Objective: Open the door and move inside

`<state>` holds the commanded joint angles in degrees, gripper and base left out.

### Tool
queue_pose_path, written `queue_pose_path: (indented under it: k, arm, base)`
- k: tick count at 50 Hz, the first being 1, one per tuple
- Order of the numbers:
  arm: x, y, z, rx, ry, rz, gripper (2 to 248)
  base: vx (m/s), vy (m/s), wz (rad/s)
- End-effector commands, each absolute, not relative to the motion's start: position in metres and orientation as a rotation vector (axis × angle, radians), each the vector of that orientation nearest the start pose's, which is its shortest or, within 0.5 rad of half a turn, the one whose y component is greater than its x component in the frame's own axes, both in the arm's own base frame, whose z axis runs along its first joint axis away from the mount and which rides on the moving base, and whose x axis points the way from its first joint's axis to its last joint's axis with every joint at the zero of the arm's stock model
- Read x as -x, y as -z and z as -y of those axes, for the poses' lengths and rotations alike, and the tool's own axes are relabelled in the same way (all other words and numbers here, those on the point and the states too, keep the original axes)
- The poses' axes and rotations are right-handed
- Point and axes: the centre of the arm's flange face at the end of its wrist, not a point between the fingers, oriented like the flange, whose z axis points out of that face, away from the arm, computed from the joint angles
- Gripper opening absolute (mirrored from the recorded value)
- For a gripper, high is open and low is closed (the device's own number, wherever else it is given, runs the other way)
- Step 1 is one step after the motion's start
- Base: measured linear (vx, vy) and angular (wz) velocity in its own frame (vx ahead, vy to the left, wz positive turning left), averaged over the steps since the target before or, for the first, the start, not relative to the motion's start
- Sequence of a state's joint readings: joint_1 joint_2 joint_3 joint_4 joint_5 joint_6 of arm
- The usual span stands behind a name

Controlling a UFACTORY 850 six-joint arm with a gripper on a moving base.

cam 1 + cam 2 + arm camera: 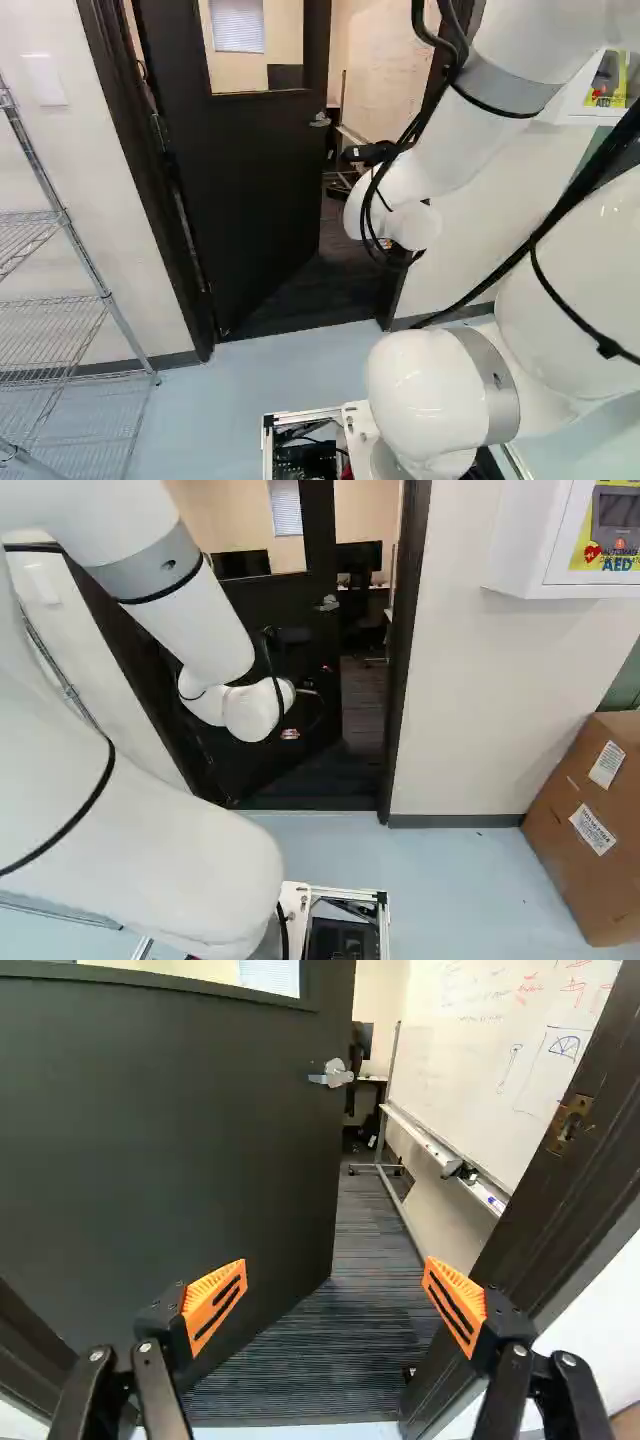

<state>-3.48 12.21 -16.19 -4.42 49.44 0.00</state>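
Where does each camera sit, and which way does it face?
Left base view: behind the arm, to its left, facing ahead and slightly down at the open door. The arm fills the right side.
Right base view: behind the arm, to its right, facing the same way. The arm fills the left.
Wrist view: at the arm's far end, looking along the gripper; two fingers show.
Both base views share the door and handle.

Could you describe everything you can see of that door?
The door is a smooth, near-black slab, upright, with a framed window in its upper part and a silvery, metal-looking handle near its free edge. It stands partly open, swung into the room beyond, and joins the dark door frame on the left in the left base view. The gripper faces the doorway and does not hold the handle.
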Motion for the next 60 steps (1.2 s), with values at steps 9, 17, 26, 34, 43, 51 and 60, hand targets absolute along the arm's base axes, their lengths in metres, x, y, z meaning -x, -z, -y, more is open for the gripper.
queue_pose_path:
  k: [9, 17, 26, 34, 43, 51, 60]
  arm:
    - [-0.3396, -0.4228, 0.0154, 2.464, 1.987, 0.045, 247]
    - [-0.3396, -0.4228, 0.0154, 2.464, 1.987, 0.045, 247]
    - [-0.3396, -0.4228, 0.0154, 2.464, 1.987, 0.045, 247]
    - [-0.3396, -0.4228, 0.0154, 2.464, 1.987, 0.045, 247]
    - [-0.3396, -0.4228, 0.0154, 2.464, 1.987, 0.045, 247]
    - [-0.3396, -0.4228, 0.0154, 2.464, 1.987, 0.045, 247]
    - [-0.3396, -0.4228, 0.0154, 2.464, 1.987, 0.045, 247]
  base:
    - [0.0, 0.0, 0.0]
    - [0.038, 0.018, 0.011]
    - [0.042, 0.001, -0.009]
    - [0.044, 0.0, -0.007]
    - [0.053, 0.016, -0.011]
    - [0.071, 0.027, -0.01]
    - [0.083, 0.033, -0.013]
